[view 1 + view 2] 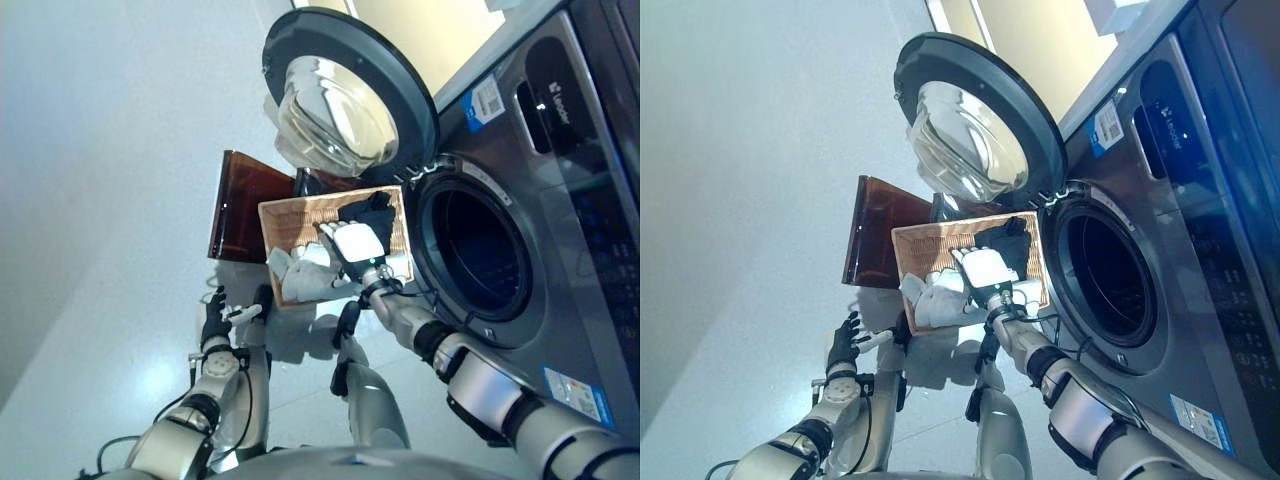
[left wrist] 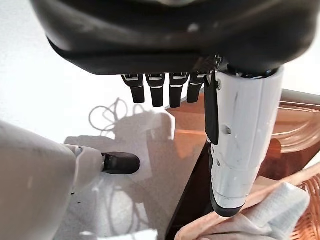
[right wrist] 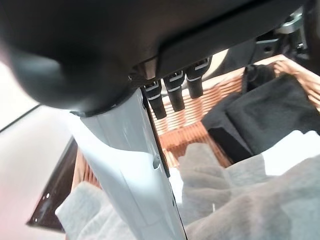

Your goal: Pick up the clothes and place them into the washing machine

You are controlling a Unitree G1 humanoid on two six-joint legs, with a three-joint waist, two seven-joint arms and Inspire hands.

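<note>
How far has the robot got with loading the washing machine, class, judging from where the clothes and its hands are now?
Done: the washing machine's door is open, and what shows of the drum looks empty. In hand: the right hand hangs open above the wicker basket, holding nothing; the left hand is idle, low beside it. Left: the pale clothes and the dark garment all lie in the basket, unlifted.

- The washing machine point(image 1: 560, 200) has a smooth grey body with a dull metallic sheen.
- Its door point(image 1: 345, 95) has a matt dark ring around a clear, glossy glass bowl.
- The basket point(image 1: 1025, 262) is woven wicker, ribbed and rough.
- In it lie soft matt cloths: a pale grey cloth point(image 3: 235, 205) at 7 o'clock and a dark cloth point(image 3: 272, 112) at 1 o'clock.
- The brown panel point(image 1: 240, 205), at the basket's 10 o'clock, looks like glossy translucent plastic.
- The floor point(image 1: 110, 330) is smooth, pale and faintly reflective.
</note>
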